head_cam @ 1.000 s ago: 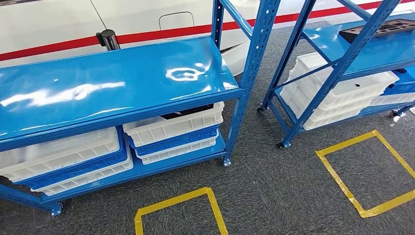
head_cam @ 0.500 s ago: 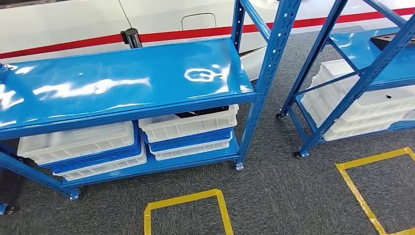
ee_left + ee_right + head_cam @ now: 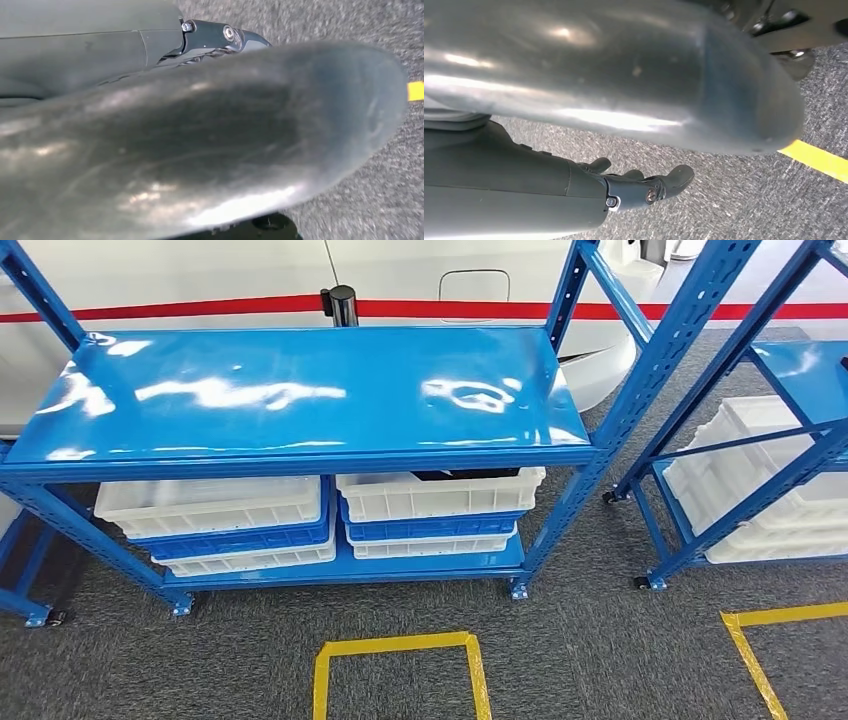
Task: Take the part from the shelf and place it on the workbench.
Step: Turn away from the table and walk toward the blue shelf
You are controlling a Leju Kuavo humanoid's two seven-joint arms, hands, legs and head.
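The blue shelf [image 3: 300,400] stands straight ahead, its top board bare and glossy. Below, white and blue bins [image 3: 225,525] are stacked; a dark part [image 3: 465,475] lies in the top right bin [image 3: 440,495]. No writing can be read. Left hand [image 3: 225,37]: fingers cannot be told. Right hand [image 3: 644,185] hangs over carpet [image 3: 734,200], fingers loosely curled, holding nothing
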